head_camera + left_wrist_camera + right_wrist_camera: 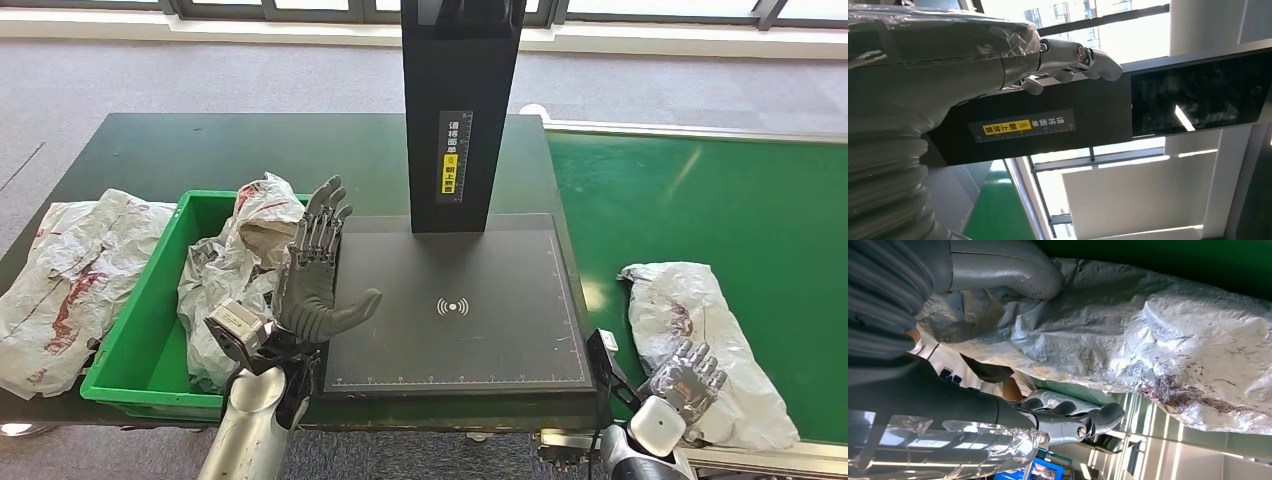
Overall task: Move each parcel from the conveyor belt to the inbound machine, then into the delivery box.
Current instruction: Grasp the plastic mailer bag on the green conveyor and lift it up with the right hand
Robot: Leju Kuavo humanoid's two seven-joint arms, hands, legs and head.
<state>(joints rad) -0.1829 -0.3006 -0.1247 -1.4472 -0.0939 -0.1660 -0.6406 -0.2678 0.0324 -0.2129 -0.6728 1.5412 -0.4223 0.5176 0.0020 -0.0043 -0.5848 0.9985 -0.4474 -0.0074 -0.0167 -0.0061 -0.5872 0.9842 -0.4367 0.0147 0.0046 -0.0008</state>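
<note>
— How far along are you?

— Partway, I judge. The green delivery box (140, 340) to my left already holds crumpled silver parcels (235, 270), and one more silver parcel (75, 275) lies on the dark table just beside the box, outside it. Whether that one counts as delivered I can't say.

— And the inbound machine?

— Its black scan plate (455, 300) is bare, with the black column (462, 110) standing at its far edge. Nothing waits there to be scanned.

— What's left, then?

— At least the parcel on the conveyor belt (700, 200). That grey-white bag (700, 330) lies near the belt's near edge, on my right.

— What are your hands doing?

— My left hand (315, 280) is raised between the box and the plate, fingers spread wide, holding nothing. My right hand (685, 378) is on the near end of the belt parcel; in the wrist view my thumb (1003, 267) and fingers are spread open at the wrinkled plastic. It is not a grasp closing; the hand is open.

— So the next stretch?

— Belt to plate, then plate to box, for this parcel.
</note>
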